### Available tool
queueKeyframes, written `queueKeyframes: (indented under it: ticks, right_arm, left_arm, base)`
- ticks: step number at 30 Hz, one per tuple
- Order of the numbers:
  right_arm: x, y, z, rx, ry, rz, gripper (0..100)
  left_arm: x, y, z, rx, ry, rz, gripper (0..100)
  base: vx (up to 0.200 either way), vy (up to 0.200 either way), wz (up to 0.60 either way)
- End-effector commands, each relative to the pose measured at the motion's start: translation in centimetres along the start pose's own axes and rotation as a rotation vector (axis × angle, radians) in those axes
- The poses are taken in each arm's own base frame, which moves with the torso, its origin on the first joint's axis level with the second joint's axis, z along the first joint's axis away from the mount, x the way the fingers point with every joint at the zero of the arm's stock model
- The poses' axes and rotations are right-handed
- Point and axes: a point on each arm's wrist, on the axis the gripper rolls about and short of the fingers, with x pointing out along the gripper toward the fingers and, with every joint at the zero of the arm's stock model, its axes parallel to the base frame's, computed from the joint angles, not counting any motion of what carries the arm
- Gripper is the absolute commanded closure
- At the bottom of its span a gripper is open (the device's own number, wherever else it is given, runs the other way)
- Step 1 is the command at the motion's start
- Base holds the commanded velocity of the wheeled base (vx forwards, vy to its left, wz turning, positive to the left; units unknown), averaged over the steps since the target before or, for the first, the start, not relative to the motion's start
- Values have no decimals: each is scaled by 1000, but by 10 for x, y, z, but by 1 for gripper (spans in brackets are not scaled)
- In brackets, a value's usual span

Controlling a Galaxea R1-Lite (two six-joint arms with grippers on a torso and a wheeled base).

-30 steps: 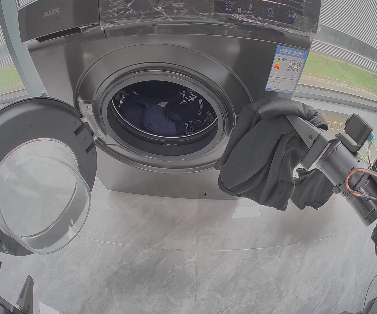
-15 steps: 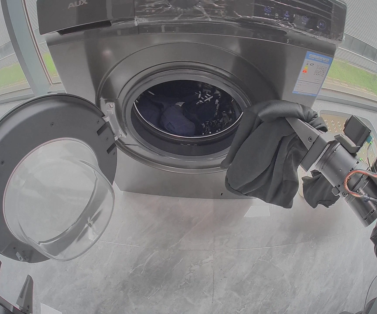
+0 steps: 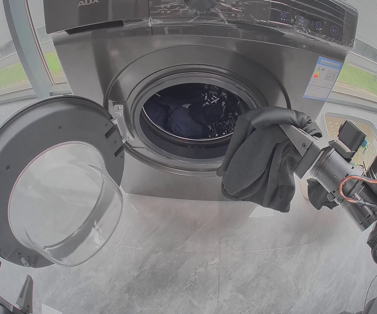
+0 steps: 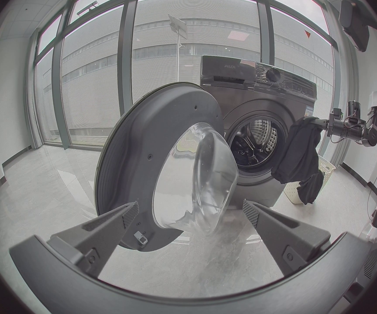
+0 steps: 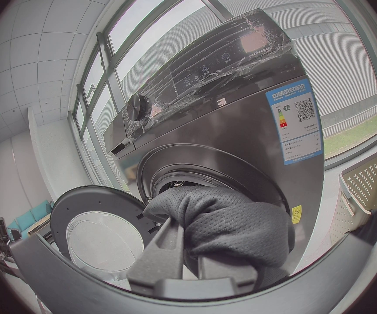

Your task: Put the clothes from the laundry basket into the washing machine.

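Observation:
The grey washing machine (image 3: 88, 62) stands with its round door (image 3: 44, 179) swung open to the left. Dark clothes (image 3: 188, 118) lie inside the drum. My right gripper (image 3: 291, 131) is shut on a dark grey garment (image 3: 258, 162), which hangs in front of the drum opening's right rim and drapes over the fingers (image 5: 162, 249). The garment's (image 4: 299, 153) tail trails down toward the beige laundry basket (image 3: 334, 123), to the right of the machine. My left gripper (image 4: 190, 210) is open and empty, low at the front left, facing the door (image 4: 153, 153).
The laundry basket (image 5: 367, 188) stands on the floor against the machine's right side by the window. The open door's glass bowl (image 3: 66, 201) juts out over the grey tiled floor (image 3: 206, 258). Windows run behind the machine.
The head camera has shifted, so the machine sits further right in view. The held garment now hangs closer to the drum opening, over its right rim. The left gripper has moved slightly.

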Motion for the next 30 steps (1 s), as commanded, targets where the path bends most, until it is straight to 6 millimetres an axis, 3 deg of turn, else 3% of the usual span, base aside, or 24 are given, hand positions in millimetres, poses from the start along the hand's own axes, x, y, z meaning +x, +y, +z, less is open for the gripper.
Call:
queueKeyframes:
  ticks: [1, 6, 15, 24, 26, 27, 30]
  right_arm:
    - [1, 1, -4, 2, 11, 3, 100]
    - [0, 9, -5, 11, 18, 31, 100]
    - [2, 24, -20, 32, 80, 84, 100]
    - [28, 35, -36, 37, 87, 104, 100]
    - [32, 36, -40, 34, 92, 106, 100]
    - [37, 44, -42, 39, 86, 127, 100]
    - [51, 51, -43, 54, 56, 143, 100]
  left_arm:
    - [0, 0, -5, 0, 2, 2, 0]
    - [0, 0, -5, 2, 1, 1, 0]
    - [0, 0, -5, 35, 0, 6, 0]
    - [0, 0, -5, 40, -4, 14, 0]
    - [-1, 0, 2, 21, -44, 15, 0]
    - [-11, -2, 37, -9, -180, -19, 0]
    - [-7, -7, 59, 2, -135, -178, 0]
  base:
    - [0, -200, 0]
    - [0, -200, 0]
    - [0, 0, 0]
    - [0, 0, 0]
    - [0, 0, 0]
    - [0, 0, 0]
    - [0, 0, 0]
